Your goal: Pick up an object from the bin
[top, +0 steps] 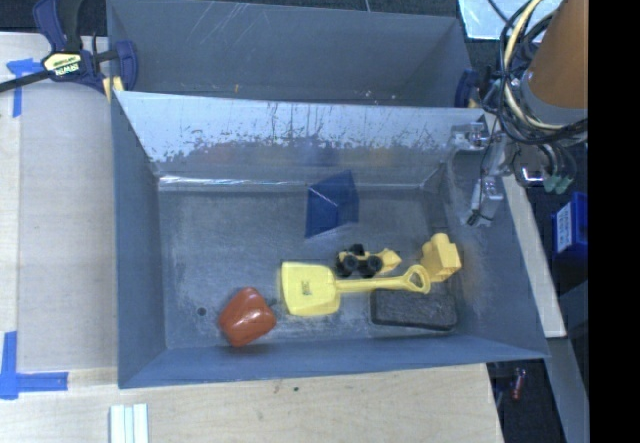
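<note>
1. Early days on the pick: no grasp made, no lift begun, every piece down on the floor of the bin (300, 136).
2. Up high with the gripper (478, 217), against the right-hand wall, above the slope and over no piece in particular.
3. Jaws wide or narrow? Cannot tell from this angle.
4. Nearest candidate, judging by position alone: a yellow lump (440, 256) at the foot of the right wall, below and a little left of the gripper.
5. Just beside that lump, possibly touching it: the grip end of a yellow toy shovel (308, 289), blade to the left, handle running right across the front half of the floor.
6. Tucked just behind the shovel handle: a small yellow-and-black toy (355, 261), too small to name more closely.
7. In front of the handle, toward the front-right corner: a dark grey pad (413, 311), lying flat.
8. Front left, close against the shovel blade: a red-orange rounded thing (245, 317).
9. Off alone toward the back middle, apart from the cluster: a blue block (332, 203).
10. Tally: one yellow lump, one shovel, one yellow-and-black toy, one grey pad, one red-orange thing, one blue block. Six pieces in all, none doubled.
11. Left to do, by the look of it: nearly everything. Swing in over a chosen piece, drop to the floor, close on it, lift clear of the walls.
</note>
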`<state>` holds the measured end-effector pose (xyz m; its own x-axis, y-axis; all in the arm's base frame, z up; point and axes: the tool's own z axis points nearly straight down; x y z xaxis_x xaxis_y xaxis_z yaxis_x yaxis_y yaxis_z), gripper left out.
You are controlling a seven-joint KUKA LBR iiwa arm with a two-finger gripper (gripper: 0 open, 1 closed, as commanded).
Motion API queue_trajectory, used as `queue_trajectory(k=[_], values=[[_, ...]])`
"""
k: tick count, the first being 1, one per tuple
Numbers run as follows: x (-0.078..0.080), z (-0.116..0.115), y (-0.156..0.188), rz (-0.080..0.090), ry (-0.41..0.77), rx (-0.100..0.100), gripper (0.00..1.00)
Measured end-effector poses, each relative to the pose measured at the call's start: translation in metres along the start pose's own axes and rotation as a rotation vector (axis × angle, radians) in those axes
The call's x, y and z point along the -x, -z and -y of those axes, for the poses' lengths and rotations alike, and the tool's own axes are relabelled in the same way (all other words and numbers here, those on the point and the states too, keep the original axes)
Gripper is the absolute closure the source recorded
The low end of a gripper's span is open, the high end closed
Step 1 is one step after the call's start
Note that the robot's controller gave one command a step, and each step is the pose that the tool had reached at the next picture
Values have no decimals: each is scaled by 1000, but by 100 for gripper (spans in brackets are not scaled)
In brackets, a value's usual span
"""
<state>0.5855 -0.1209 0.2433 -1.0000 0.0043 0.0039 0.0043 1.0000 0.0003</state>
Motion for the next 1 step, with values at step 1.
queue_trajectory(k=[1], values=[[1,-1,5,8,4,-1,0]])
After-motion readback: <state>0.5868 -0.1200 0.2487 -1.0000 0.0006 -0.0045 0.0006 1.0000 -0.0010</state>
